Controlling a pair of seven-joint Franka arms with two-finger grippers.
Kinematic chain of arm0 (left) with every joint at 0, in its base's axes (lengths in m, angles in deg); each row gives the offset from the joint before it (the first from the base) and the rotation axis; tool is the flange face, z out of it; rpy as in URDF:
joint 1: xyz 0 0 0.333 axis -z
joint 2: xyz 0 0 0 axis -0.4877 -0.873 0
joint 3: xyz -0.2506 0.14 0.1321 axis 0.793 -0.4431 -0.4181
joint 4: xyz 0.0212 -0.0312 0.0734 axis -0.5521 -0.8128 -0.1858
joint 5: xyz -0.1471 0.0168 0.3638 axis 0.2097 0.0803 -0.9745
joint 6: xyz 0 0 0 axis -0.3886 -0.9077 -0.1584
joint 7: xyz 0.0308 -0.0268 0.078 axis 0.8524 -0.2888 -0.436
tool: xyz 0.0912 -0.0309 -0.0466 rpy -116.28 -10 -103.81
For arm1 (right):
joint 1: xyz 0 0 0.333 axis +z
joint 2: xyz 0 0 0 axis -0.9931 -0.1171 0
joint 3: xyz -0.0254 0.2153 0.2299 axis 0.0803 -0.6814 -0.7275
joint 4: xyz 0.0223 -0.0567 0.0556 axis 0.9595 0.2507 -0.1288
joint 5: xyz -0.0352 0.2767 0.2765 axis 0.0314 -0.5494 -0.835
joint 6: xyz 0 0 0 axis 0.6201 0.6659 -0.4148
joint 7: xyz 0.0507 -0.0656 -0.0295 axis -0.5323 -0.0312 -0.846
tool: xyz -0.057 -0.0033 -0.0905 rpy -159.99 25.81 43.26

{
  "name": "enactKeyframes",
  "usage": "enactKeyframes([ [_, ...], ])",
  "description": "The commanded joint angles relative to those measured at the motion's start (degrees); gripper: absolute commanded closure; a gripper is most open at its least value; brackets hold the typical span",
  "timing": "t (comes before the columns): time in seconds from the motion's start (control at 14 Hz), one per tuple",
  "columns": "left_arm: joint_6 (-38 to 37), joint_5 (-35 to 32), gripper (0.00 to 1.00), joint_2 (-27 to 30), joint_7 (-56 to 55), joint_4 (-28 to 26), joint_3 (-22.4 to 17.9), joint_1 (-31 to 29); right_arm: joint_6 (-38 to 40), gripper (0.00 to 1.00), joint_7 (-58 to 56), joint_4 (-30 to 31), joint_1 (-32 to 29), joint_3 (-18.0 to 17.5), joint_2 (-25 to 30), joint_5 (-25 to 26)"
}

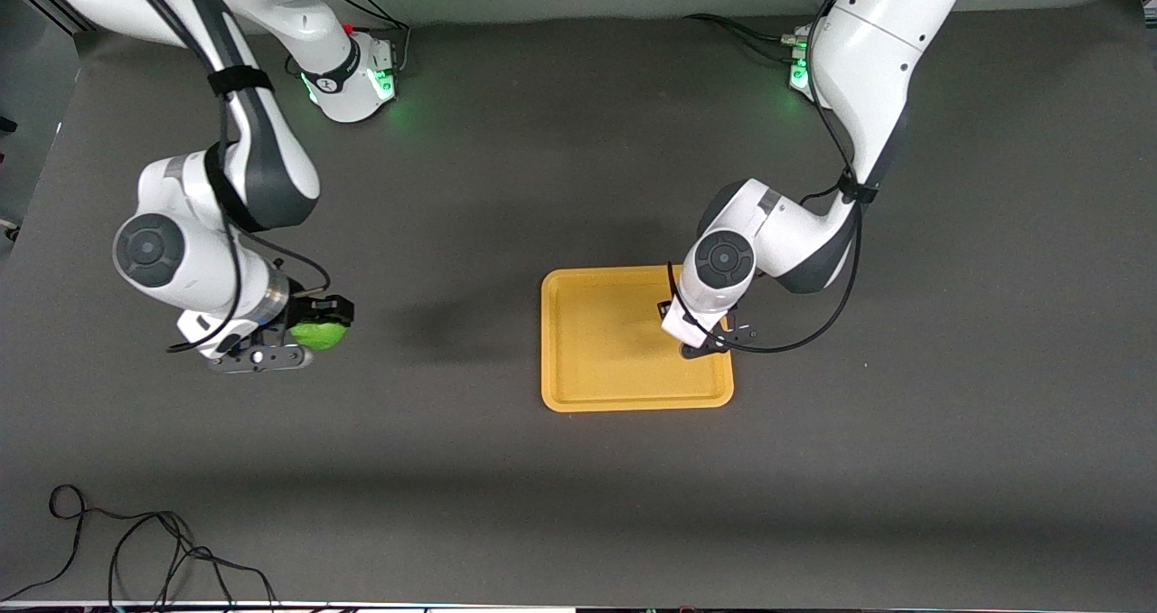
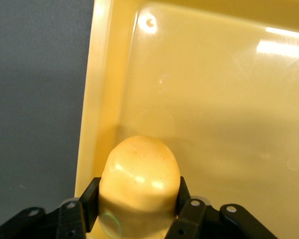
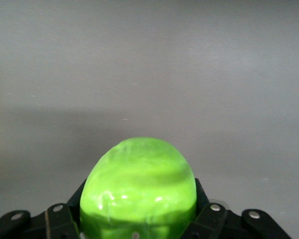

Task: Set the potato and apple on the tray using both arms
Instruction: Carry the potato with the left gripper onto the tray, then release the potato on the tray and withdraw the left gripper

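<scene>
The yellow-orange tray (image 1: 597, 351) lies mid-table, toward the left arm's end. My left gripper (image 1: 700, 342) is over the tray's end nearest the left arm, shut on the pale yellow potato (image 2: 139, 179), which the wrist hides in the front view. The left wrist view shows the tray's rim (image 2: 92, 99) and floor just past the potato. My right gripper (image 1: 312, 333) is over bare table toward the right arm's end, well away from the tray, shut on the bright green apple (image 1: 321, 334). The apple (image 3: 139, 189) fills the space between the fingers in the right wrist view.
The dark grey mat (image 1: 452, 468) covers the table. A black cable (image 1: 136, 550) lies coiled at the edge nearest the front camera, toward the right arm's end. Both arm bases (image 1: 362, 80) glow green along the table's back edge.
</scene>
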Motion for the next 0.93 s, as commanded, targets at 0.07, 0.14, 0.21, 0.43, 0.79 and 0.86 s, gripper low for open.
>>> enactKeyframes([
  [0.07,-0.6,-1.9,0.04,-2.4,-1.6,3.1,-0.8,0.9,1.8,0.70,6.7,-4.3,3.9,0.3,-2.0,-0.2],
  [0.14,-0.6,-2.8,0.00,-2.4,-1.6,3.3,-0.7,0.8,1.8,0.71,8.3,-5.6,4.9,0.3,-2.9,-0.2],
  [0.21,-0.7,-2.9,0.00,-2.2,-1.6,3.3,-0.7,0.8,1.8,0.71,9.5,-6.8,5.6,0.3,-3.8,-0.5],
  [0.43,-3.4,-2.8,0.00,0.5,-0.7,3.8,-0.8,-0.2,1.8,0.71,9.6,-8.6,6.5,0.3,-4.4,-7.9],
  [0.79,-20.4,1.3,0.00,14.7,17.9,4.0,-0.6,-9.6,1.3,0.71,12.8,-12.8,12.6,0.3,-6.8,-9.8],
  [0.86,-22.6,1.3,0.00,17.5,20.4,3.9,-0.6,-11.6,1.3,0.71,16.5,-15.5,14.5,0.3,-8.8,-9.8],
])
